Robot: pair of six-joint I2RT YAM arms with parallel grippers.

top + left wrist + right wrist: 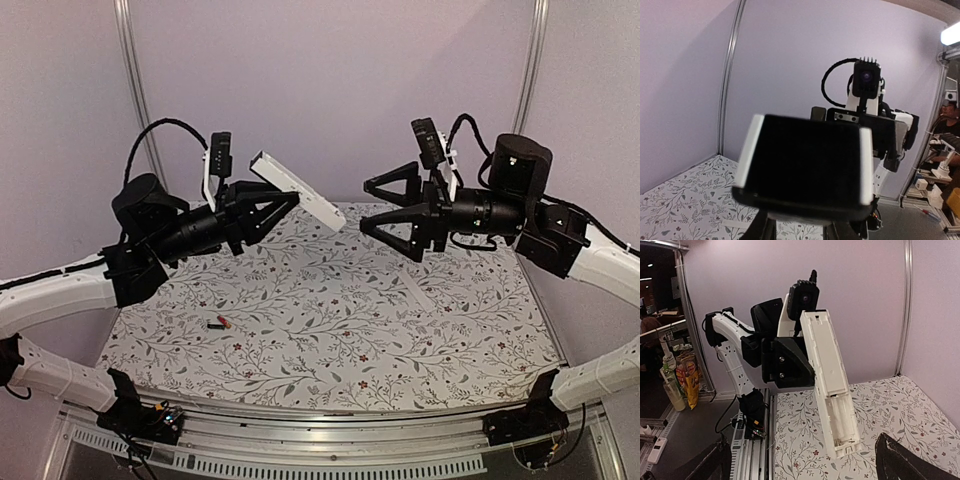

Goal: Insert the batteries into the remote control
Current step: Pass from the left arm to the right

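Nearest my bases, on the left part of the flowered desk (400, 330), two batteries lie flat, one red and one dark, well apart from everything else.

Above and beyond them my left arm (180, 235) reaches up off the desk. My left jaws are pinching the remote control (300, 192) partway along its length. They hold it tilted in the air, one end high on the left and the other slanting down toward the middle. My left wrist camera sees its end head-on, and the black patch (805, 165) fills the middle of that view. In my right wrist camera the remote's back faces me. Its battery compartment (840, 422) lies uncovered at the lower end, with small metal contacts at the bottom.

Across from that lower end, near it but not touching, my right jaws are spread wide on nothing, at the end of my right arm (500, 210).

Behind everything stands the pale wall (330, 80).
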